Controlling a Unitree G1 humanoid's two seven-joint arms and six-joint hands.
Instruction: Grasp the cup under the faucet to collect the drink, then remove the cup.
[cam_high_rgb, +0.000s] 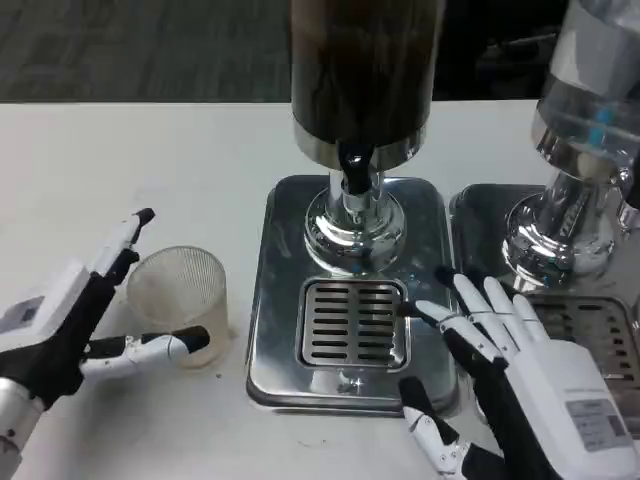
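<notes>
The left hand (70, 335), fingers apart, brackets the cup (180, 305) (left of the drip grate (352, 322)); close squarely around its ribbed wall.

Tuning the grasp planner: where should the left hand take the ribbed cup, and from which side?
Grip the cup around its side wall, mid-height, coming from its left, where the left hand already brackets it. It stands upright with an open top, and the dispenser tray crowds its right side.
</notes>
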